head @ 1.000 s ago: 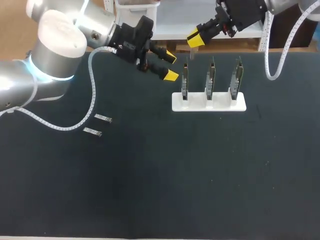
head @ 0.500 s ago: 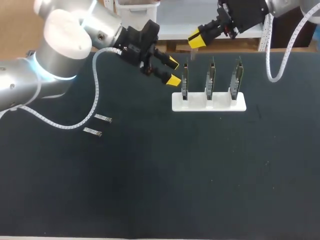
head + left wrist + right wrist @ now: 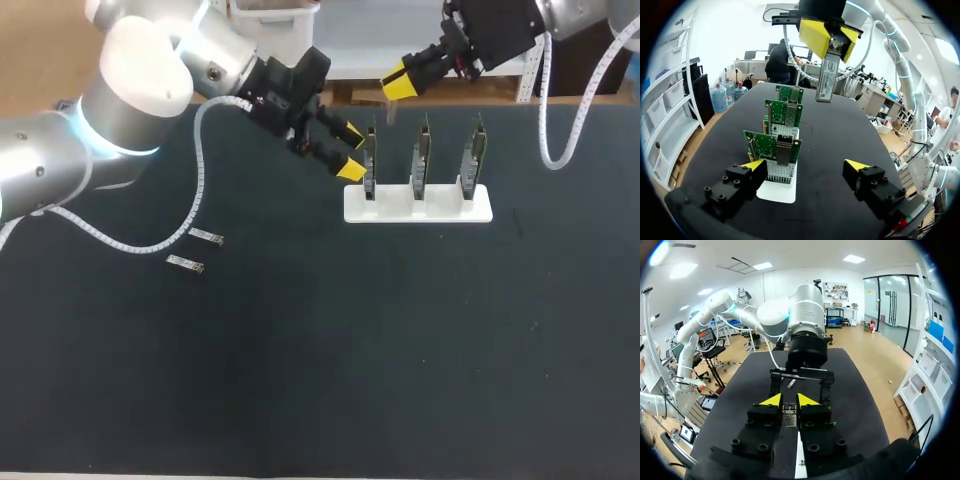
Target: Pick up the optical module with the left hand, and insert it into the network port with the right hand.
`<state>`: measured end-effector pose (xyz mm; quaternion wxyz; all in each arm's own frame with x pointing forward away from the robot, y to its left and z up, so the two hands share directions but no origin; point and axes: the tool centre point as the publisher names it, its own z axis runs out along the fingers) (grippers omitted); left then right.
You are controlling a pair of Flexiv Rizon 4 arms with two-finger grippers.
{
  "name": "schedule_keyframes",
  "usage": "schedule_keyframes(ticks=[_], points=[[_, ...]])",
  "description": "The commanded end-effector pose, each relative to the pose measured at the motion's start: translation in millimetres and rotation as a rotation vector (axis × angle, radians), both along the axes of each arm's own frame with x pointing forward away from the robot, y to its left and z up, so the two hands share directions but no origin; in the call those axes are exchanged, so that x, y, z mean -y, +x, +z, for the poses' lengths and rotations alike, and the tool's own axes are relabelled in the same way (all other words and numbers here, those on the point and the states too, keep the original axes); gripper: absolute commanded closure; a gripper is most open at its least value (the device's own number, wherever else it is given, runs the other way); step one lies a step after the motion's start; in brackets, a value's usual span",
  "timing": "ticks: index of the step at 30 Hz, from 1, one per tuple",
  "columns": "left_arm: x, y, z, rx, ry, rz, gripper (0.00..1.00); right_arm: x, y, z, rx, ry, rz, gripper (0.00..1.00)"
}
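My right gripper (image 3: 398, 83) hangs above the leftmost board, shut on a small silver optical module (image 3: 390, 112) that points down. In the left wrist view that module (image 3: 827, 75) shows between the right arm's yellow tips, above the row of boards. Three green boards with network ports (image 3: 421, 160) stand upright in a white holder (image 3: 418, 206). My left gripper (image 3: 353, 152) is open just left of the first board (image 3: 775, 148), nothing between its fingers (image 3: 805, 166). The right wrist view shows its gripper (image 3: 790, 400) pinching the module (image 3: 790, 418), with the left arm (image 3: 807, 347) ahead.
Two more small silver modules (image 3: 206, 236) (image 3: 185, 263) lie on the dark mat at the left. A white cable (image 3: 190, 210) loops from the left arm down over the mat. The near half of the table holds nothing else.
My left arm has moved right, its open fingers now beside the first board. The right gripper with the module has hardly moved.
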<state>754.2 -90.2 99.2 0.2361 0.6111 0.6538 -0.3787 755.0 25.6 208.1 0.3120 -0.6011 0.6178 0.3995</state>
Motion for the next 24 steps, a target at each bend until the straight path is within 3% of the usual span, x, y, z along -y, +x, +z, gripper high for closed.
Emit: schedule_keyframes(ticks=[1, 14, 24], points=[[1.2, 0.9, 0.9, 0.003, 0.021, -0.001, 0.0, 0.5, -2.5, 0.1, 0.005, 0.001, -0.004, 1.0], [-3.3, -1.6, -2.9, 0.046, 0.079, -0.001, 0.0, -2.2, -3.8, 0.9, 0.006, -0.006, 0.003, 1.0], [-4.9, 2.1, -5.4, 0.043, 0.076, 0.004, 0.0, -2.3, -4.5, 0.3, 0.003, -0.014, 0.005, 1.0]])
